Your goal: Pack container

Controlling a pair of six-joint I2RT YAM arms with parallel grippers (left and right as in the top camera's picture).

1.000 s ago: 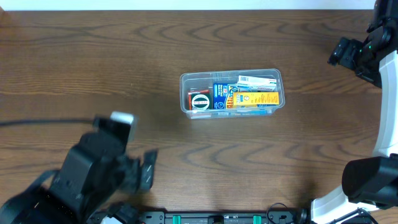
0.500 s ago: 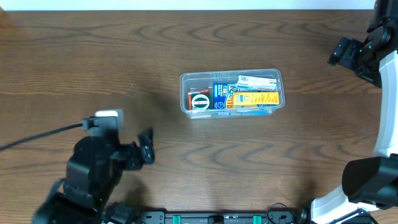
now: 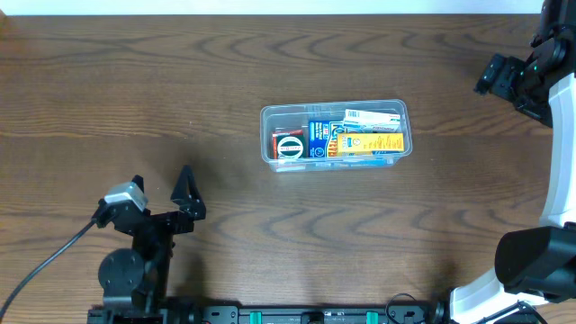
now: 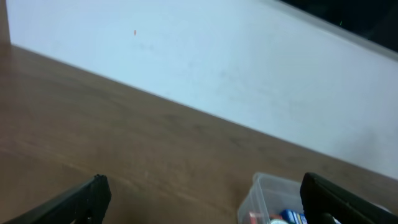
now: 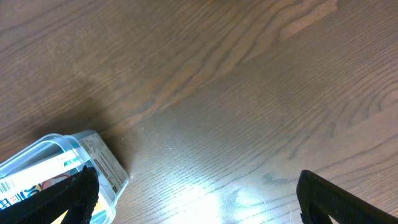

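The container, a clear plastic tub, stands at the table's middle. It holds colourful boxes: a red and black one, a blue one, and a yellow one. My left gripper is open and empty near the front left, well apart from the tub. In the left wrist view the tub's corner shows beyond the spread fingers. My right gripper is at the far right. In the right wrist view its fingers are open and empty, with the tub's end at the lower left.
The dark wood table runs across the whole view. A pale wall rises behind its far edge. A black cable trails from the left arm. The right arm's white base stands at the front right.
My left arm has moved forward, away from the front edge, and turned, so its open fingers now point toward the far side. The right arm and the tub have not moved.
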